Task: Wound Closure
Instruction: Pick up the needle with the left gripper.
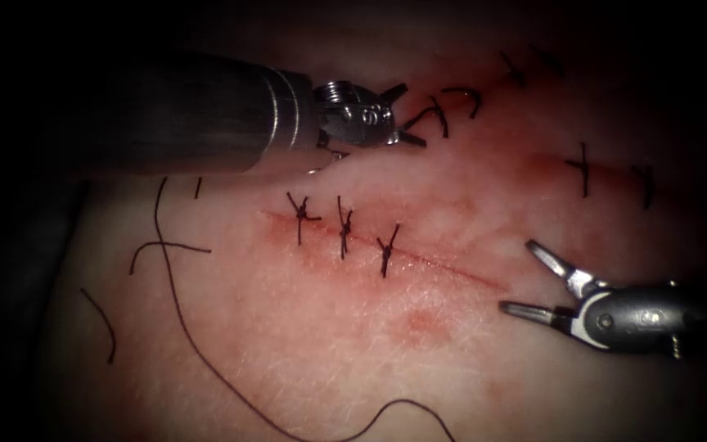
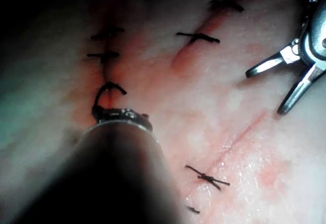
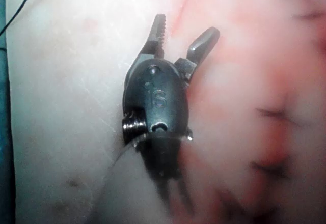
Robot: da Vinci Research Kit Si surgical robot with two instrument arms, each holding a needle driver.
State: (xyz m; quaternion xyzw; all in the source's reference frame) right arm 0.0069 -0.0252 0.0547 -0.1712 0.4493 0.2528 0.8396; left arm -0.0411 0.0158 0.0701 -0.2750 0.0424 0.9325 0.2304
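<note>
The right tool [image 1: 525, 278] hung with its jaws spread wide and holding nothing, just off the right end of the cut [image 1: 452, 270], above the tissue [image 1: 312, 360]. In its own wrist view the same tool [image 3: 183, 33] showed both jaws apart over pale tissue. The left tool [image 1: 407, 115] sat further up, its jaws parted; whether they touched the dark curved piece [image 1: 464, 96] just to their right, at an upper row of stitches, could not be told, nor whether that piece was the needle or thread. In the left wrist view a dark loop [image 2: 108, 92] rose just beyond that tool's tip. Three knotted stitches [image 1: 344, 229] crossed the left part of the cut, its right part unstitched. A long thread [image 1: 198, 344] trailed over the tissue to the left of the cut, with short cut ends [image 1: 100, 323] near it
</note>
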